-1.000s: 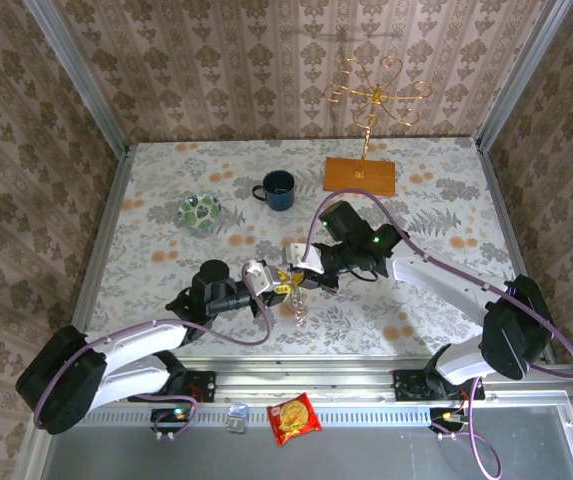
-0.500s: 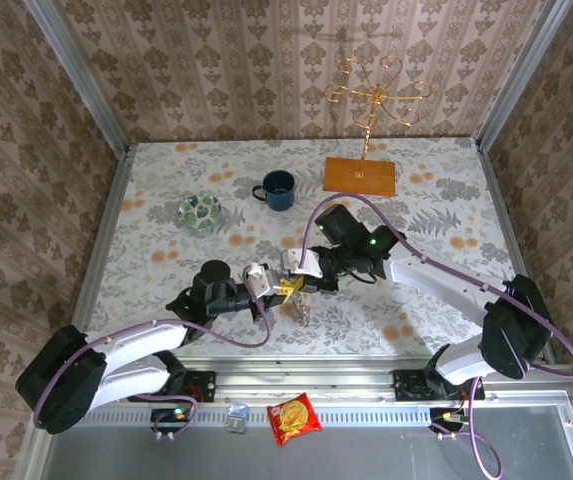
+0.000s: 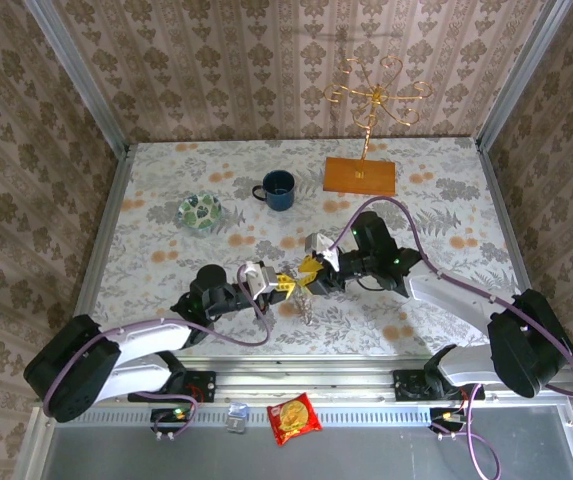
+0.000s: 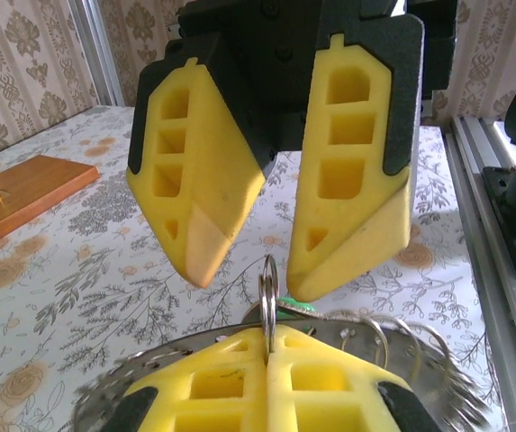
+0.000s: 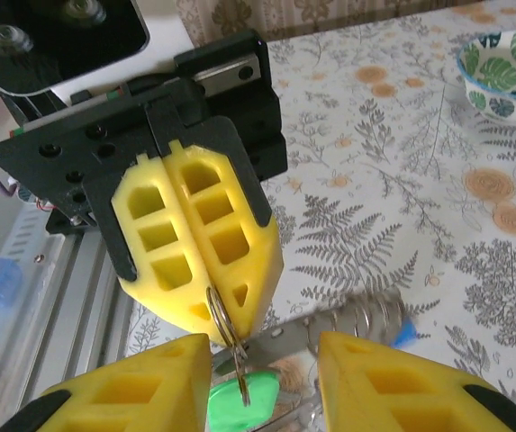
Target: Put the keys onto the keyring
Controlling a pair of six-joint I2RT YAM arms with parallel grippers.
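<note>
My left gripper (image 3: 284, 284) (image 4: 269, 335) is shut on a small split ring (image 4: 269, 281) (image 5: 221, 313) that stands up between its fingertips. The green key (image 5: 244, 400) (image 4: 294, 305) hangs from that ring. The keyring (image 4: 438, 360) (image 5: 352, 317) (image 3: 304, 306), a flat grey metal ring with coil-like loops, lies just under and beyond the left fingers. The blue key (image 5: 403, 334) shows at its far end. My right gripper (image 3: 310, 268) (image 5: 265, 371) is open, its yellow fingers (image 4: 352, 180) either side of the split ring without touching it.
A blue mug (image 3: 278, 189) and a green-patterned dish (image 3: 200, 211) stand at the back left. The gold wire stand (image 3: 374, 95) rises from its wooden base (image 3: 360, 175) at the back right. A red snack packet (image 3: 294, 417) lies on the rail in front.
The left gripper has shut on the small split ring. The right gripper has opened, let go, and drawn back a little to the right.
</note>
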